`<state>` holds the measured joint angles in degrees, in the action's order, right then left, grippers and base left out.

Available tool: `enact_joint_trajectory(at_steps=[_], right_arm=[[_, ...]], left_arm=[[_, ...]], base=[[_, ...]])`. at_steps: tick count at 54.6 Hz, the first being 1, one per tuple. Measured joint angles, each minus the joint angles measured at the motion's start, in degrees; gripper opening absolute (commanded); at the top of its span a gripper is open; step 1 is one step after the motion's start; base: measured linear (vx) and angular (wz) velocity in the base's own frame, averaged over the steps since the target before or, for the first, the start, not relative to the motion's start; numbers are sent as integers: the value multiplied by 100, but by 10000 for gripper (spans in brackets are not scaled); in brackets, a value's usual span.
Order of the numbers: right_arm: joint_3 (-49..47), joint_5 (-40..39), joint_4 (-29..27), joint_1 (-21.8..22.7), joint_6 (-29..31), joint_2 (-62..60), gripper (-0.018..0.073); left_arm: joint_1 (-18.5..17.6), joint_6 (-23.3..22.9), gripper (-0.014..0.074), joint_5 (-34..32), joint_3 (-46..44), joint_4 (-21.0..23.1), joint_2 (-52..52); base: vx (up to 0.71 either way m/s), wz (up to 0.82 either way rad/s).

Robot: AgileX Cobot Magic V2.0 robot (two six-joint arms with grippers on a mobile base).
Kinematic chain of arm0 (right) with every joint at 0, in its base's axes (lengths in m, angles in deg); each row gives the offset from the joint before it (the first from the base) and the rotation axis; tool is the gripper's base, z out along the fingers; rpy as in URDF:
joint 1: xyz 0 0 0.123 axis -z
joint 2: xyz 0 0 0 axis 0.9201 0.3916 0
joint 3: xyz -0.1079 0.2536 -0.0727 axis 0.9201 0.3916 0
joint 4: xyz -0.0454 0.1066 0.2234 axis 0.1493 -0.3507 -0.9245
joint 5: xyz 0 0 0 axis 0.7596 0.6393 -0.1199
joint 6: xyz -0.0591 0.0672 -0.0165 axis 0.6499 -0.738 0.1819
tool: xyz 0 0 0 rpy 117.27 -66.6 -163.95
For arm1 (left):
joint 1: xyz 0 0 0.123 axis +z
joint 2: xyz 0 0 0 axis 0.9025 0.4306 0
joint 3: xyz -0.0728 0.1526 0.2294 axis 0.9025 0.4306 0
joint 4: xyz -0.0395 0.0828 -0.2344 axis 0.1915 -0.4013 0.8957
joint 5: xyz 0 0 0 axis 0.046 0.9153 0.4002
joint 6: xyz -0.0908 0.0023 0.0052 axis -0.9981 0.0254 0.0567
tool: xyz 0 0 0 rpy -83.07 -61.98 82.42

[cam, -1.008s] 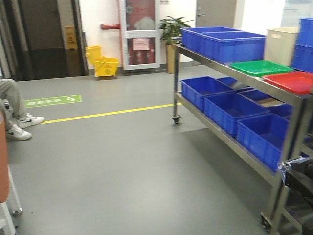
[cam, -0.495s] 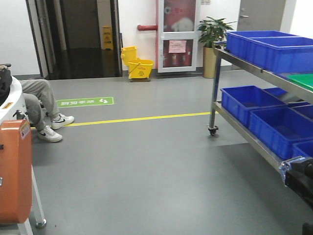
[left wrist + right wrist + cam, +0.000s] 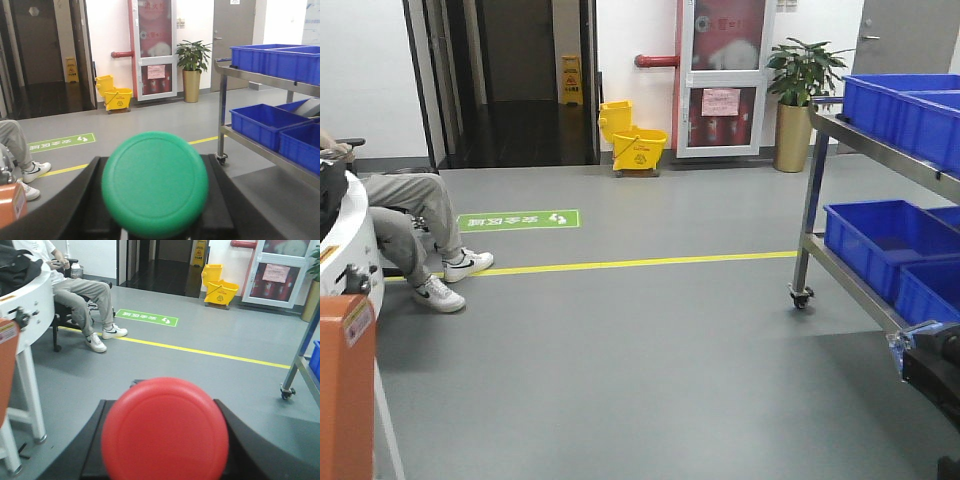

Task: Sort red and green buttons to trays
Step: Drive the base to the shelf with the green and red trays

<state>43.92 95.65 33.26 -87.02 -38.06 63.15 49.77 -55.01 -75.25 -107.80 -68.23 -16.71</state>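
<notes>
In the left wrist view a green button with a round cap faces the camera. My left gripper is shut on it, and its black fingers flank the cap. In the right wrist view a red button fills the lower middle, with my right gripper shut on it between black fingers. Both button bodies are hidden behind their caps. The trays are out of view.
A steel rack on castors holds blue crates at the right. A seated person and an orange and white machine are at the left. A yellow mop bucket and a potted plant stand by the far wall.
The front view has swung left. The rack has slid toward the right edge, taking the green and red trays out of view. The seated person and the machine have come further in.
</notes>
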Motion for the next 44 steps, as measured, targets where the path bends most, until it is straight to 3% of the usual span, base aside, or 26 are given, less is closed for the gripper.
enact_joint_trajectory(at_steps=[44], right_arm=[[0,6,0,0,0,-2,-9]], left_arm=[[0,0,-6,0,0,0,0]], base=[[52,-2]])
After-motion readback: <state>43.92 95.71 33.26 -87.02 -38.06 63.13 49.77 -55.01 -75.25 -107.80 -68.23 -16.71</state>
